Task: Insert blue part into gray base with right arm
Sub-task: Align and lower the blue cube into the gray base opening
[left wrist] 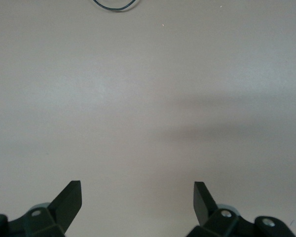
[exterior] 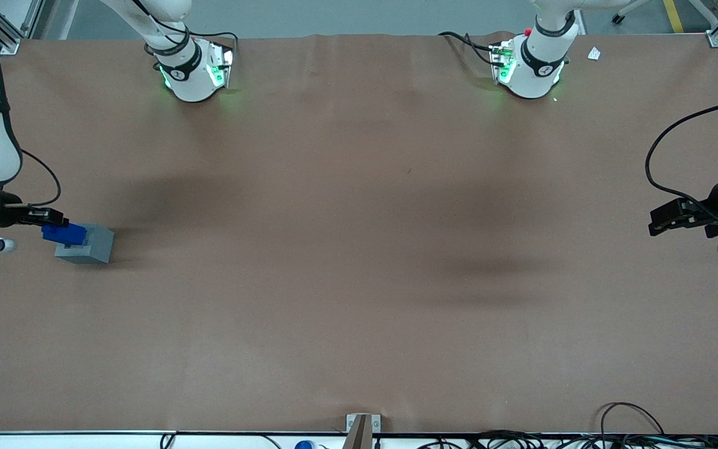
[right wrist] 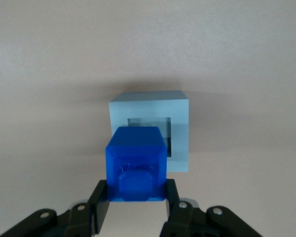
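Note:
The gray base (exterior: 88, 244) stands on the brown table toward the working arm's end. In the right wrist view the gray base (right wrist: 180, 106) shows its square recess (right wrist: 167, 129), partly covered by the blue part. My right gripper (exterior: 53, 219) is shut on the blue part (exterior: 65, 234), which it holds just over the base's edge toward the working arm's side. In the right wrist view the gripper (right wrist: 136, 193) clamps the blue part (right wrist: 136, 158) between its black fingers (right wrist: 99, 205), with the raised stud facing the camera.
The brown table cover (exterior: 359, 249) spreads wide toward the parked arm's end. The two arm bases (exterior: 194, 68) stand at the table's edge farthest from the front camera. Cables (exterior: 633, 424) lie at the near edge.

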